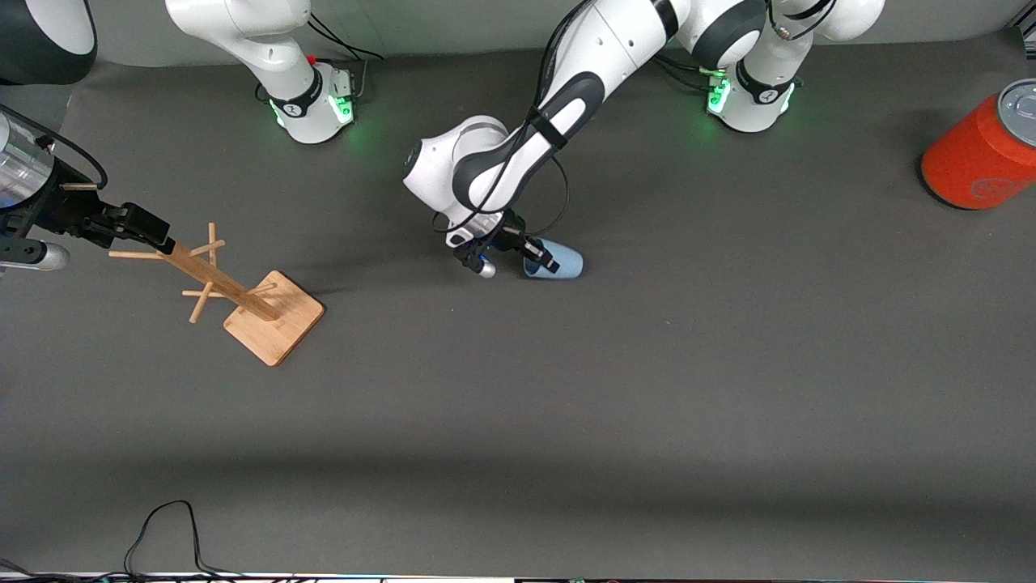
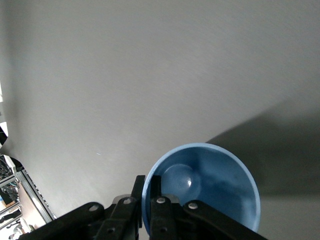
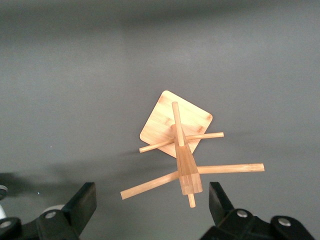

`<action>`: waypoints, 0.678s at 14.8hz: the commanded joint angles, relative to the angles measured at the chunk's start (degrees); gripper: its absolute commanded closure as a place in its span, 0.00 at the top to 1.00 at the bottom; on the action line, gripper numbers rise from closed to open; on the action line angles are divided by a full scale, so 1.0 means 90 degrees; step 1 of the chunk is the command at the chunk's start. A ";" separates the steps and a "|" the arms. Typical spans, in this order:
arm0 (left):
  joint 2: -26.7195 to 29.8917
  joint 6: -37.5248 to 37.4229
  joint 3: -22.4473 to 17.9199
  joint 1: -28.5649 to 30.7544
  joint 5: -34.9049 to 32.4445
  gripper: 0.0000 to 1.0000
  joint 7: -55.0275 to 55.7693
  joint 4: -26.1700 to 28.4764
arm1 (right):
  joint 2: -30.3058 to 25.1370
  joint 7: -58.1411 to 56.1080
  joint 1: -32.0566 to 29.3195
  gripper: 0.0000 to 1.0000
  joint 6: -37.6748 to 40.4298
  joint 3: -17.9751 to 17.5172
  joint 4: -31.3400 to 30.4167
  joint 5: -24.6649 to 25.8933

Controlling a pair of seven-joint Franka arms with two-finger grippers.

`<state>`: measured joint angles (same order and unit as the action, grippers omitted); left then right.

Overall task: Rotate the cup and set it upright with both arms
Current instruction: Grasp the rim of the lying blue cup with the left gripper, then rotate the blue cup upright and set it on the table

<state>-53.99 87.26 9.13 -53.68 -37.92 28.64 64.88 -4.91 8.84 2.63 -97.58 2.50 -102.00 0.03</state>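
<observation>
The light-blue cup lies on its side on the grey table, about midway between the two arm bases, with its mouth toward the right arm's end. My left gripper is shut on the cup's rim. In the left wrist view the cup shows its inside, and my left gripper has one finger outside the wall and one inside. My right gripper is open and empty. It waits over the top of the wooden peg stand at the right arm's end; in the right wrist view, my right gripper has its fingers wide apart.
The wooden peg stand has a square base and several pegs. A large orange can with a grey top stands at the left arm's end of the table. A black cable lies at the table edge nearest the front camera.
</observation>
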 commanded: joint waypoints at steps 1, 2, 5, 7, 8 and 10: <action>0.0285 -0.0272 -0.0097 0.0328 0.0111 0.00 -0.0165 -0.0412 | -0.0168 -0.0152 0.0088 1.00 0.0041 0.0103 -0.0121 -0.0140; 0.0440 -0.0243 -0.0078 0.0562 0.0315 0.00 -0.0077 -0.0432 | -0.0168 -0.0152 0.0088 1.00 0.0031 0.0094 -0.0121 -0.0131; 0.1231 -0.0126 -0.0116 0.1236 0.1476 0.00 0.0099 -0.0412 | -0.0177 -0.0123 0.0098 1.00 0.0031 0.0084 -0.0160 -0.0131; 0.1767 0.0019 -0.0117 0.1695 0.1936 0.00 0.0089 -0.0277 | -0.0216 -0.0103 0.0175 1.00 0.0138 0.0055 -0.0151 -0.0131; 0.2080 0.0176 -0.0107 0.1900 0.2199 0.00 0.0089 0.0073 | -0.0246 -0.0094 0.0224 1.00 0.0177 0.0054 -0.0151 -0.0131; 0.2753 0.0954 -0.0126 0.2203 0.2717 0.00 0.0119 0.1038 | -0.0265 -0.0094 0.0235 1.00 0.0168 0.0045 -0.0141 -0.0131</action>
<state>-36.57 89.28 7.76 -36.03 -17.25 28.60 62.56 -5.44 8.84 4.15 -96.43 2.51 -102.12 0.03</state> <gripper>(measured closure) 0.925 0.000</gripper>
